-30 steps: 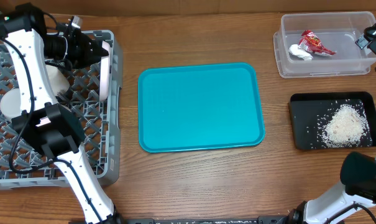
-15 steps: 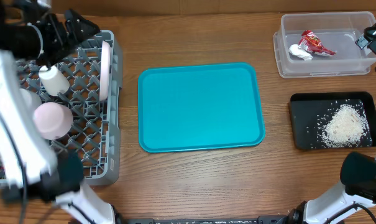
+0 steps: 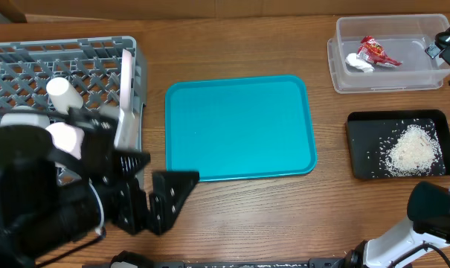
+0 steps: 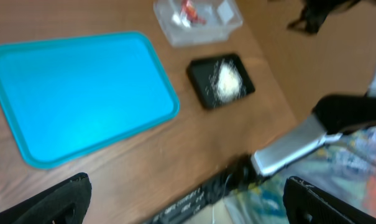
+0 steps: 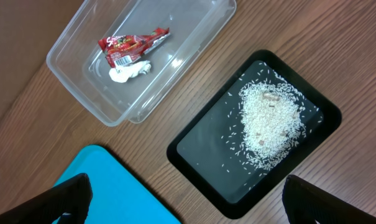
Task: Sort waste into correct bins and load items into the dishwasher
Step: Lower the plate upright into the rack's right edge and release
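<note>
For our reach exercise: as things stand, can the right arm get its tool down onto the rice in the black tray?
Probably yes. The right tool hangs open with the black tray in plain view below. Nothing covers the rice, and the left arm is far across the table.

Light: bright, even, from above; shadows soft.
Overhead view: sharp, save the left arm (image 3: 46, 197) at 8 o'clock, dark and blurred.
Left wrist view: smeared throughout, worst at 4 o'clock.
Right wrist view: crisp; faint sheen on the black tray (image 5: 197, 155).
</note>
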